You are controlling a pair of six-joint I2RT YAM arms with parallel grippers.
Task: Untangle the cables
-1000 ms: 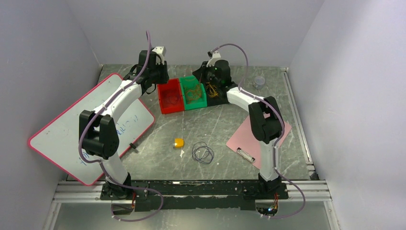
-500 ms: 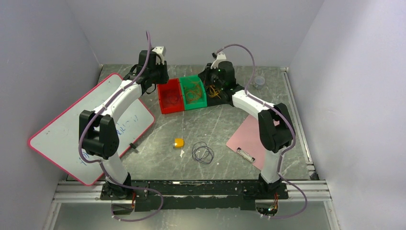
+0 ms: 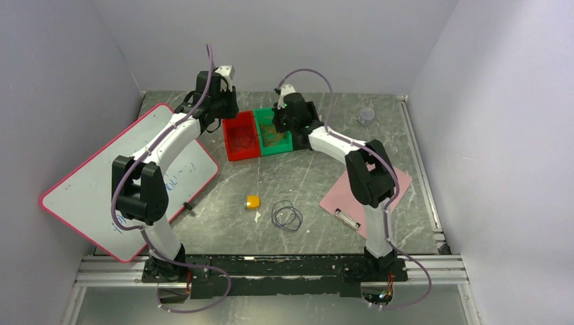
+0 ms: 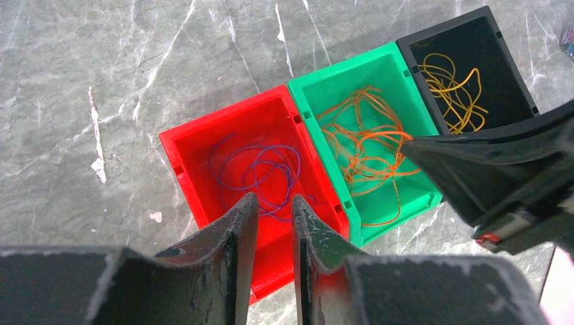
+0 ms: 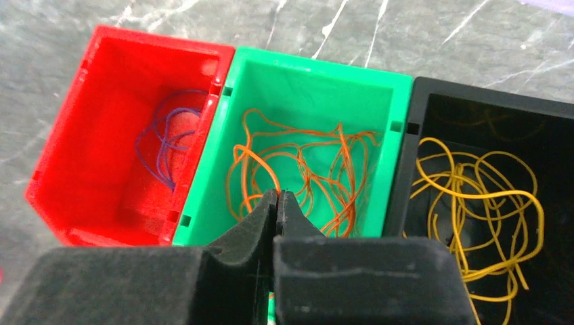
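Note:
The cables lie sorted in three bins: purple cable point(image 4: 254, 169) in the red bin point(image 3: 241, 145), orange cable point(image 5: 304, 169) in the green bin point(image 5: 318, 68), yellow cable point(image 5: 474, 196) in the black bin point(image 5: 413, 128). A dark coiled cable point(image 3: 286, 217) lies loose on the table. My left gripper point(image 4: 274, 198) hovers by the back of the red bin, slightly open with nothing between its fingers. My right gripper point(image 5: 277, 192) hangs over the green bin, shut, and an orange strand arcs up into its fingertips.
A pink-edged whiteboard point(image 3: 122, 183) lies at the left and a pink clipboard point(image 3: 399, 183) at the right. A small yellow block point(image 3: 252, 201) sits beside the dark coil. A small clear round thing point(image 3: 366, 114) stands at the back right.
My right gripper has come down over the green bin. The left arm has stayed put.

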